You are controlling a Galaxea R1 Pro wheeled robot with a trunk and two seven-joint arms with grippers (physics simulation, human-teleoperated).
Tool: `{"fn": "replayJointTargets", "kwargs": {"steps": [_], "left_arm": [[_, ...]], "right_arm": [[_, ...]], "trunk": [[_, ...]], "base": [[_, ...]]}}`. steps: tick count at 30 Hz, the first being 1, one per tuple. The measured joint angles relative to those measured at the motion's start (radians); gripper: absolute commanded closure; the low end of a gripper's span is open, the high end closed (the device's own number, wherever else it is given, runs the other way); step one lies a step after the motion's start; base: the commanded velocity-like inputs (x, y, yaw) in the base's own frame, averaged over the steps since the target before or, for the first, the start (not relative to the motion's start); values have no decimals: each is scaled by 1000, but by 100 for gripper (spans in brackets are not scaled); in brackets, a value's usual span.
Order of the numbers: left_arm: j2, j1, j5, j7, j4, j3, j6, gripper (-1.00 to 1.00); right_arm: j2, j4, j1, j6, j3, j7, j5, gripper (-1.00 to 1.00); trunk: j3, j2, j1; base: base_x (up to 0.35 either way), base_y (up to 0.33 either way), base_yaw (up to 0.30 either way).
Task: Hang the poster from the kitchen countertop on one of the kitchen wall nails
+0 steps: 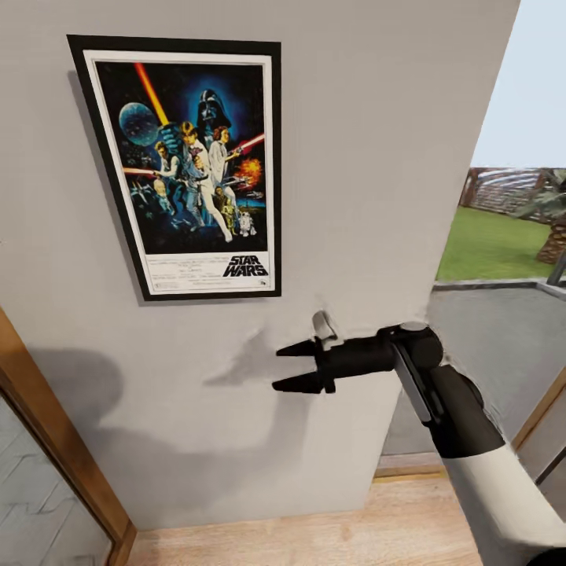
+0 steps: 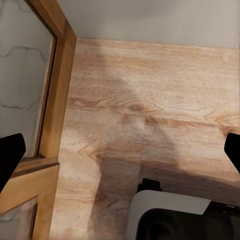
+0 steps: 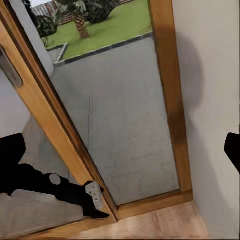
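Your poster [image 1: 182, 167] hangs flat on the light-grey wall [image 1: 377, 157], upright. Your right claw [image 1: 295, 366] sits below and to its right, near the wall, fingers apart and empty. Your left claw [image 2: 120, 150] is spread wide over the wooden floor [image 2: 150, 100].

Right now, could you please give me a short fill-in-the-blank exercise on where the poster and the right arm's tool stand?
1. The poster hangs flat on the grey ____.
2. The right tool sits ____ the poster, holding nothing.
3. Its jaws are ____, with a gap between the fingertips.
4. The lettering at the poster's bottom reads STAR ____.

Missing words: wall; below; open; WARS
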Motion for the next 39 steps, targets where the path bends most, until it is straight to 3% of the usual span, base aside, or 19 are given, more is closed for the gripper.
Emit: {"fn": "replayJointTargets", "kwargs": {"steps": [2, 4, 5, 7, 8, 9, 11, 14, 17, 22, 25, 27, 29, 30, 32, 33, 38, 39], "left_arm": [[0, 0, 0, 0, 0, 0, 0, -100], [0, 0, 0, -1, 1, 0, 0, -100], [1, 0, 1, -1, 1, 0, 0, -100], [2, 0, 1, -2, 1, 0, 0, -100], [3, 0, 2, -3, 1, 0, 0, -100], [3, 0, 3, -3, 1, 0, 0, -100], [4, 0, 4, -3, 1, 0, 0, -100], [4, 0, 4, -4, 1, 0, 0, -100], [4, 0, 5, -4, 1, -1, 0, -100], [4, 0, 4, -4, 2, -2, 0, -100], [4, 0, 4, -3, 2, -2, 0, -100], [4, 0, 3, -3, 3, -2, 0, -100], [4, 0, 3, -2, 3, -2, 0, -100], [3, 0, 2, 0, 12, -6, 1, -100], [3, 0, 1, 0, 14, -7, 1, -100], [2, 0, 0, 0, 16, -7, 1, -100], [2, 0, 0, 0, 16, -8, 1, -100], [2, 0, 0, 0, 16, -8, 1, -100]], "right_arm": [[-26, -10, 119, -53, -20, 0, 1, -100], [-39, -13, 199, -92, -42, 0, 1, -100], [-48, -14, 275, -123, -67, -1, 3, -100], [-54, -13, 369, -147, -102, -1, 4, -100], [-60, 1, 470, -190, -159, -3, 9, -100], [-62, 12, 528, -213, -182, -4, 12, -100], [-64, 70, 611, -296, -238, -7, 31, -100], [-66, 215, 679, -408, -303, -11, 66, -100], [-73, 490, 713, -540, -379, -21, 128, -100], [-82, 687, 722, -646, -414, -111, 161, -100], [-83, 746, 723, -664, -419, -162, 165, -100], [-84, 806, 724, -676, -420, -248, 172, -100], [-84, 830, 724, -679, -420, -283, 174, -100], [-83, 862, 725, -679, -421, -406, 175, -100], [-82, 868, 724, -679, -420, -472, 174, -100], [-79, 870, 724, -679, -420, -544, 174, -100], [-75, 874, 724, -679, -418, -636, 174, -100], [-72, 875, 724, -678, -416, -688, 174, -100]], "trunk": [[0, 0, 0], [0, 0, 0], [0, 0, 0], [0, 0, 0], [0, 0, 0], [0, 0, 0], [0, 0, 0], [0, 0, 0], [0, 0, 0], [0, 0, 0], [0, 0, 0], [0, 0, 0], [0, 0, 0], [1, 0, 0], [4, 0, 0], [6, 0, 0], [14, 0, 0], [16, 0, 0]], "base": [[-1, 0, 0], [-1, 0, 0], [0, 0, 0], [0, 0, 0], [0, 0, 0], [0, 0, 0], [0, 0, 0], [0, 0, 0], [0, 0, 0], [0, 0, 0], [0, 0, 0], [0, 0, 0], [0, 0, 0], [0, 0, 0], [0, 0, 0], [0, 0, 0], [0, 0, 0], [0, 0, 0]]}}
